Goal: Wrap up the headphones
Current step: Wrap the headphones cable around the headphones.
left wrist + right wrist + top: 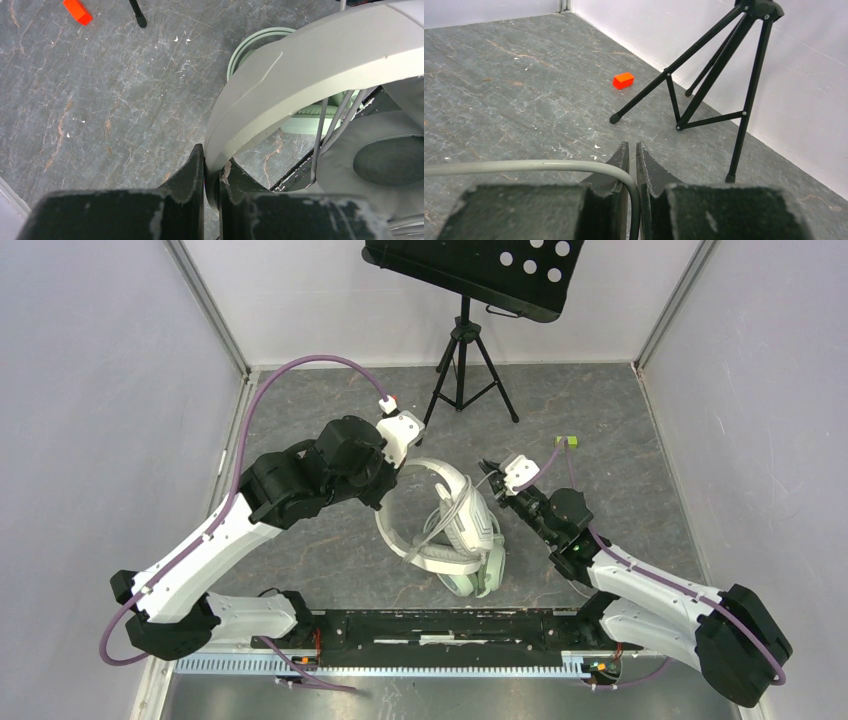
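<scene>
My left gripper [212,172] clamps the white headband [310,75]; my right gripper [632,160] pinches the cable [524,166], jaws nearly closed. Mid-wrap, I judge: next I wind the cable round the band, kept taut.

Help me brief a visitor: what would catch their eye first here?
The white-grey headset at mid-table draws the eye first, with a mint-green headset beneath it and the left gripper clamped on its headband. To its right, the right gripper pinches a grey cable. A black tripod stands near the far wall.
</scene>
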`<move>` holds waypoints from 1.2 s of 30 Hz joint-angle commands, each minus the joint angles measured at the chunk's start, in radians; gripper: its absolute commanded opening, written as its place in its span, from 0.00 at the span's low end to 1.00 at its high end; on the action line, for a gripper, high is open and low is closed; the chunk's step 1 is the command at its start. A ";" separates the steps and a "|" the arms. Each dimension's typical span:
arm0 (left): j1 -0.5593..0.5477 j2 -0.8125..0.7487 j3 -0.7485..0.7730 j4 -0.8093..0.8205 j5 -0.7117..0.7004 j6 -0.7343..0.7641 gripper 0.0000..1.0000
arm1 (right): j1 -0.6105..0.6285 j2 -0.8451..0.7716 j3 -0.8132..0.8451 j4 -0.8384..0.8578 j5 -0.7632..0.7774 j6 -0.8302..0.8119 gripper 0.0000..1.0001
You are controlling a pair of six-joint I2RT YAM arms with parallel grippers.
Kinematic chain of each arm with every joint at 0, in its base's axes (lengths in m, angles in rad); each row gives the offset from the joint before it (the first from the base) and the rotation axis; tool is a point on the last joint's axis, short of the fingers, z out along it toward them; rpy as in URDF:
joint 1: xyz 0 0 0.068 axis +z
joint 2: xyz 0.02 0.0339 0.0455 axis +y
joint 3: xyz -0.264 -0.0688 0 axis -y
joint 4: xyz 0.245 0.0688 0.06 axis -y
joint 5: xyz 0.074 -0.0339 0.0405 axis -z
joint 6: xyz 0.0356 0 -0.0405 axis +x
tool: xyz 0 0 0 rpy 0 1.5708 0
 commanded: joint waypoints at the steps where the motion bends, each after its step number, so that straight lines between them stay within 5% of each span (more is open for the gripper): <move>1: -0.002 -0.010 0.051 -0.008 0.023 0.032 0.02 | -0.012 0.000 -0.010 0.096 0.108 -0.027 0.14; 14: -0.002 0.015 0.066 -0.023 0.018 0.103 0.02 | -0.012 -0.043 0.031 0.031 0.091 0.001 0.00; 23: -0.002 0.119 0.097 -0.058 -0.177 0.219 0.02 | -0.012 -0.159 0.089 -0.131 -0.102 0.180 0.00; 36: -0.011 0.159 0.081 -0.058 -0.204 0.295 0.02 | -0.012 -0.179 0.203 -0.261 -0.021 0.101 0.01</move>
